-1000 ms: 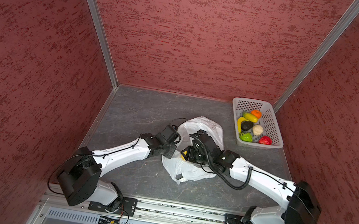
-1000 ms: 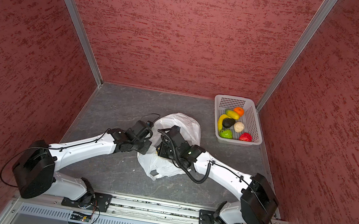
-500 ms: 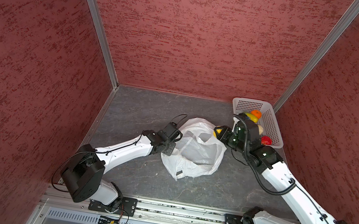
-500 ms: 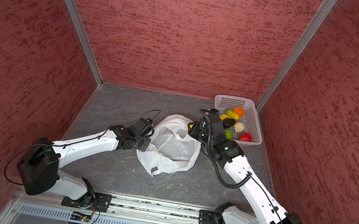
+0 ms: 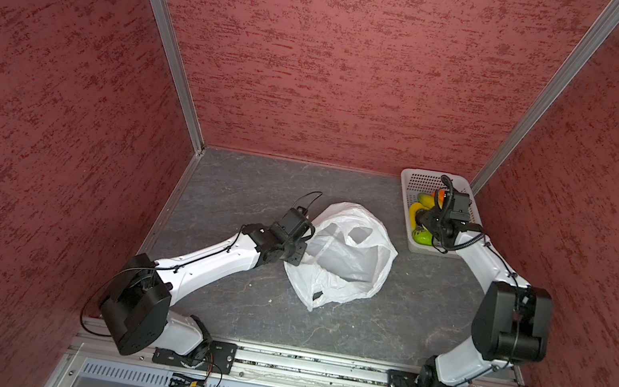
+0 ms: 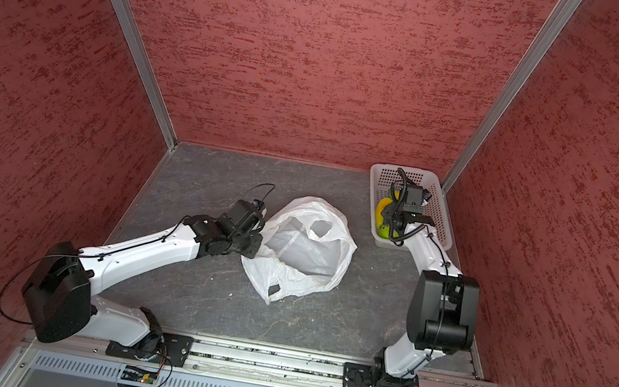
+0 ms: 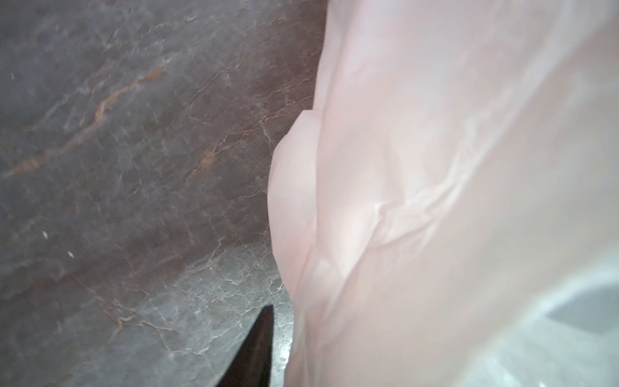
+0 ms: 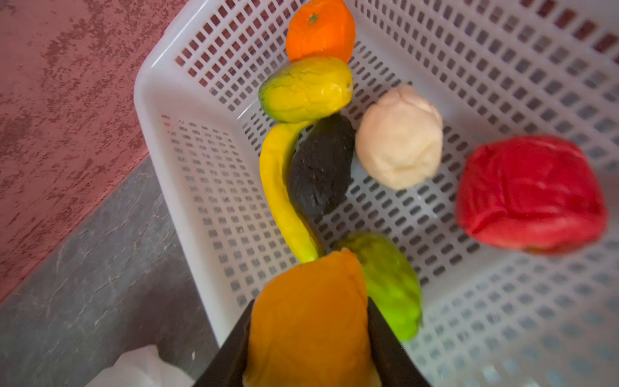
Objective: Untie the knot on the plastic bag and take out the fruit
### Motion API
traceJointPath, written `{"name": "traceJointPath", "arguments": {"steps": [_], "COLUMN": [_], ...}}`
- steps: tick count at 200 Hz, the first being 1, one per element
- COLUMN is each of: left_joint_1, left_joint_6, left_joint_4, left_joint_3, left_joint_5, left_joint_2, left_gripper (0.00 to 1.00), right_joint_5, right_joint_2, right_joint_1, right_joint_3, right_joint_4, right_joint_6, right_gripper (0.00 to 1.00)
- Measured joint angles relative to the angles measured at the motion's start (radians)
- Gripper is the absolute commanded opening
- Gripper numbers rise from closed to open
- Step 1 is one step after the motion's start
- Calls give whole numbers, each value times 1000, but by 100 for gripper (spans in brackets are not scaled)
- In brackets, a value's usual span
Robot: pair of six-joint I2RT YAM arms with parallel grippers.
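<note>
The white plastic bag lies slack mid-table with its mouth gaping; no knot is in view. My left gripper sits at the bag's left edge. In the left wrist view one black finger stands clear of the bag, with bare table between them; the film hides the other finger. My right gripper hangs over the basket's near corner, shut on a yellow-orange fruit. Several fruit lie in the basket: orange, banana, red apple.
The white perforated basket stands in the back right corner against the red walls. It also holds a mango, an avocado, a pale round fruit and a green apple.
My right arm has lifted the yellow-orange fruit out of the bag and carried it right and back to over the basket. The bag has sagged open. The left gripper stayed at the bag's edge.
</note>
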Motion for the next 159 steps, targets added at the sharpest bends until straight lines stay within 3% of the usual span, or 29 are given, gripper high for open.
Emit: {"name": "traceJointPath", "arguments": {"steps": [30, 59, 95, 128, 159], "left_joint_1": [-16, -48, -54, -39, 110], "left_joint_6": [-8, -17, -17, -14, 19], "left_joint_4": [2, 1, 2, 19, 105], "left_joint_3": [0, -3, -32, -114, -245], "left_joint_5": [39, 60, 61, 21, -11], "left_joint_2": [-77, -187, -325, -459, -530], "left_gripper": [100, 100, 99, 100, 100], "right_joint_5": [1, 4, -1, -27, -36], "right_joint_2": [111, 118, 58, -163, -352], "right_joint_1": [-10, -10, -10, -1, 11], "right_joint_3": [122, 138, 92, -86, -269], "right_joint_4": [2, -4, -2, 26, 129], "right_joint_6": [-44, -71, -103, -161, -235], "right_gripper": [72, 91, 98, 98, 99]}}
